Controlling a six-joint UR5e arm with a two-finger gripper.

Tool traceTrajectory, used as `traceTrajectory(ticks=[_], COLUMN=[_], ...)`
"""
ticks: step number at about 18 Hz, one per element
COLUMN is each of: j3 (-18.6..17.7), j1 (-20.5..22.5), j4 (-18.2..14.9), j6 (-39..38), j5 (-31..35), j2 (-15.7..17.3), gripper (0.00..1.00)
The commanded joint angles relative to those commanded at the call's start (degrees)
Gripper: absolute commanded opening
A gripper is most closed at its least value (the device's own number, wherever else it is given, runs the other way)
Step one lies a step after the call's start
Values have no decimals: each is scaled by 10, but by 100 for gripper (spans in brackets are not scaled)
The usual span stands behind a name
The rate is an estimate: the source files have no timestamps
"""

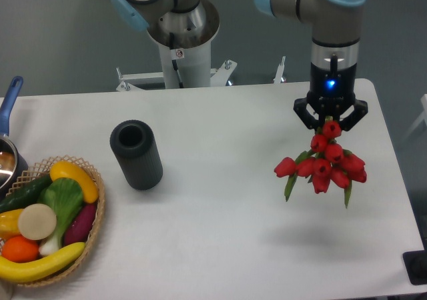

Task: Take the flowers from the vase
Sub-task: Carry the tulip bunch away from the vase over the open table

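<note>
Above the white worktop (pixel 220 227), near its right edge, hangs the bunch of red tulip buds with green stems (pixel 325 167), well apart from the matte near-black cylindrical vase (pixel 136 155). It looks light, soft and floppy. The black two-finger tool (pixel 331 121) pinches its top.

The arm (pixel 333 20) comprised grey tubular links with light-blue joint caps, a black wrist section bearing a lit blue indicator, and a black two-finger gripper (pixel 331 121) directly beneath it.
</note>
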Motion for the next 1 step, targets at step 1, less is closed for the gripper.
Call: traceTrajectory(ticks=[1], j3=[7], j1=[-1], j4=[-5], j6=[0], j5=[5], j2=[-5], gripper=[0])
